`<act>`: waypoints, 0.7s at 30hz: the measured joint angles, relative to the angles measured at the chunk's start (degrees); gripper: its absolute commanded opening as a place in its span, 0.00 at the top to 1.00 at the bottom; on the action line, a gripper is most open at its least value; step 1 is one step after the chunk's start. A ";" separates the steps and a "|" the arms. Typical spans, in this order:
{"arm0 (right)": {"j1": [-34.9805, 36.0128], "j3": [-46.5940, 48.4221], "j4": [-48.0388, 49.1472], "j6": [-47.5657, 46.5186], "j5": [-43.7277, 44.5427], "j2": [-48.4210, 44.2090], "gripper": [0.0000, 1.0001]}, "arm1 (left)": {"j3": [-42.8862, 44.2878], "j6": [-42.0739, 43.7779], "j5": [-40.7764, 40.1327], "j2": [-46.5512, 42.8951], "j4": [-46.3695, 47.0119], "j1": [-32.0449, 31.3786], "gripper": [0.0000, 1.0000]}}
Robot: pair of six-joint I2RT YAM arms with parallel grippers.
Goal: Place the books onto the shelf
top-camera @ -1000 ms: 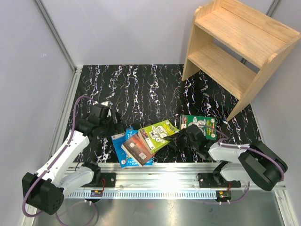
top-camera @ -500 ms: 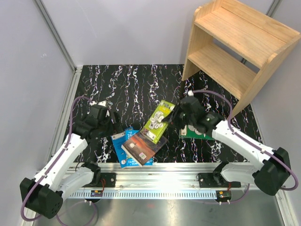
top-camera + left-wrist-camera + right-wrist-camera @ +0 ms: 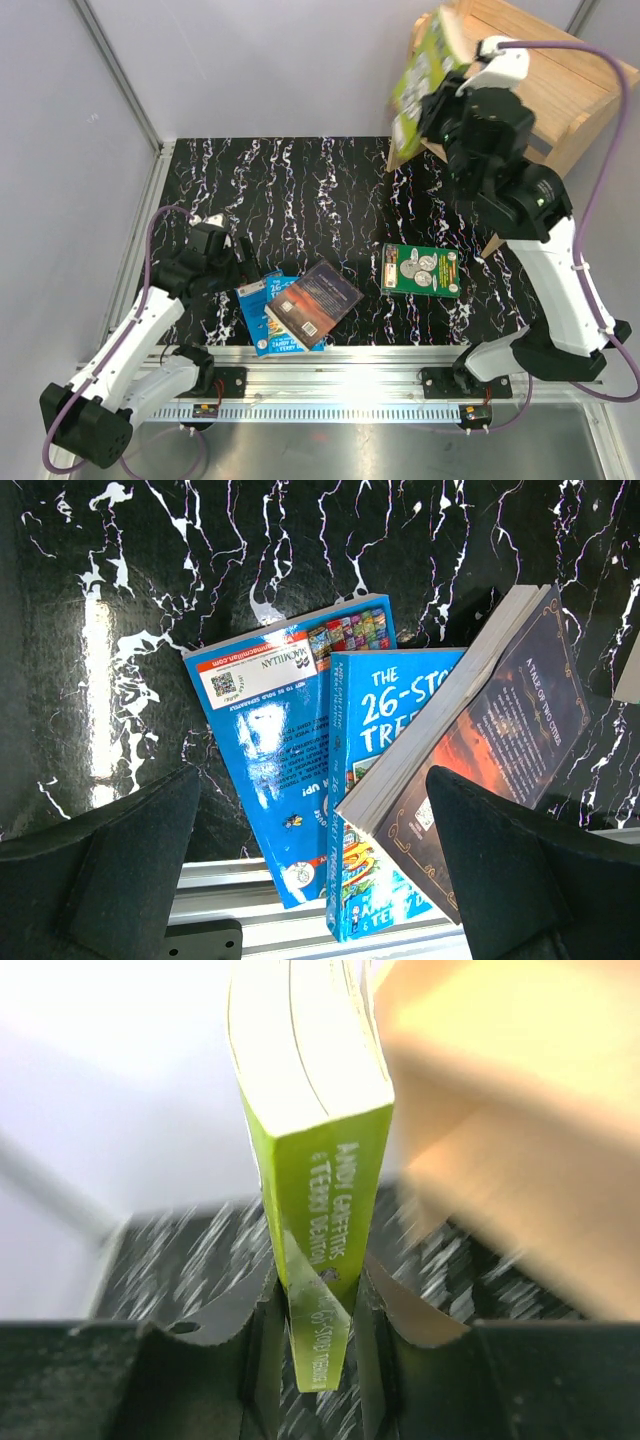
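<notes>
Our right gripper (image 3: 318,1305) pinches the spine of the lime-green cartoon paperback (image 3: 310,1110). A second ago it lay on the pile; now it is raised just beside the light wooden two-tier shelf (image 3: 560,90), so we judge placement close. Our left gripper (image 3: 315,880) hovers wide over the blue paperbacks (image 3: 270,740) and the dark brown-red paperback (image 3: 500,730).

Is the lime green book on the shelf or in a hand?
In hand. The right hand clamps the lime green book on edge, beside the shelf.
</notes>
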 measured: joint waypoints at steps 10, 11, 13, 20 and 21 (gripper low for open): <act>-1.14 4.02 48.59 -58.90 25.92 3.34 1.00 | 0.00 0.04 0.46 2.29 0.09 -0.24 0.01; -2.16 4.87 52.48 -62.66 26.38 4.44 1.00 | 0.00 0.04 0.48 2.45 0.13 -0.28 0.01; -5.68 5.46 57.00 -66.79 26.73 5.86 1.00 | 0.00 0.04 0.50 2.78 0.20 -0.31 0.01; -20.70 9.25 51.39 -63.58 28.44 8.81 1.00 | 0.00 0.07 0.50 3.43 0.20 -0.35 0.01; -21.31 9.22 51.19 -63.58 28.50 8.87 1.00 | 0.00 0.09 0.52 3.43 0.20 -0.37 0.01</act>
